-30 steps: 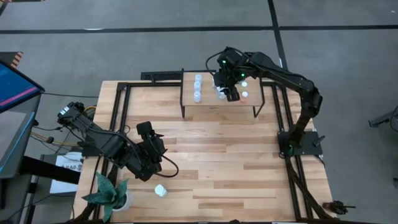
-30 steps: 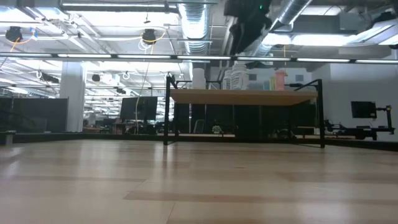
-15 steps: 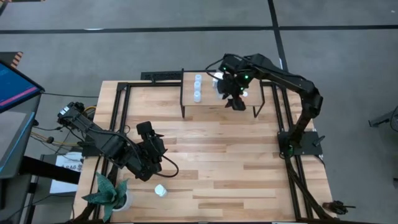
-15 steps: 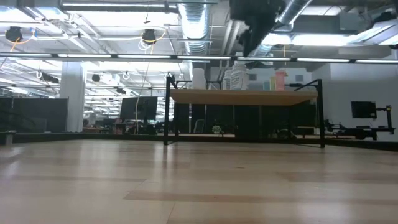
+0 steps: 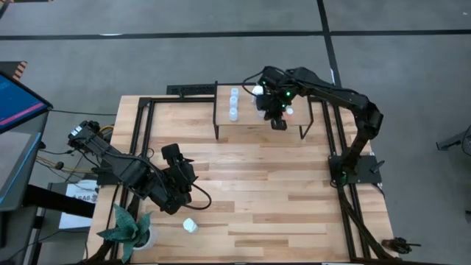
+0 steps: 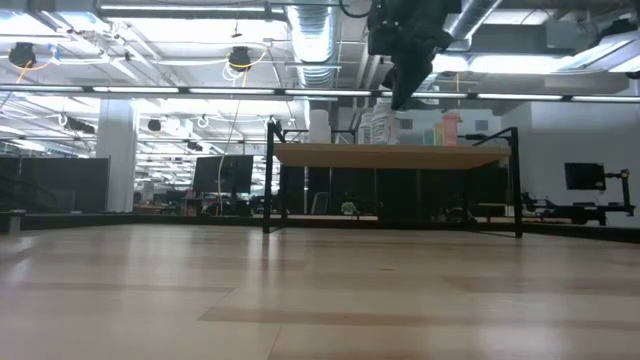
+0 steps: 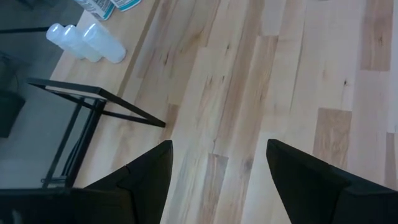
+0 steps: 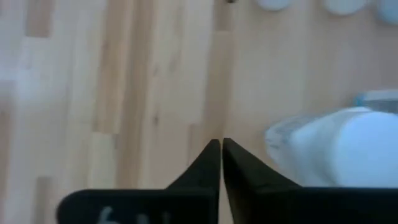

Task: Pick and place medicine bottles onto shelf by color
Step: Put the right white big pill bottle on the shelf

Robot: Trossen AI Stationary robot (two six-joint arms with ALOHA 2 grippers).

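High view: the right claw (image 5: 278,124) is seen pinched together and empty over the shelf (image 5: 250,126) near edge, while the left claw (image 5: 182,177) is held wide above the surface (image 5: 280,199).

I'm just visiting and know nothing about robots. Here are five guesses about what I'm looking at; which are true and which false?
1. The right end effector is shut and empty. True.
2. The left end effector grips a bottle. False: it is open, holding nothing.
3. Bottles already stand on the shelf. True.
4. One white bottle lies on the table near the plant. True.
5. The right end effector is down at the plant. False: it is above the shelf.
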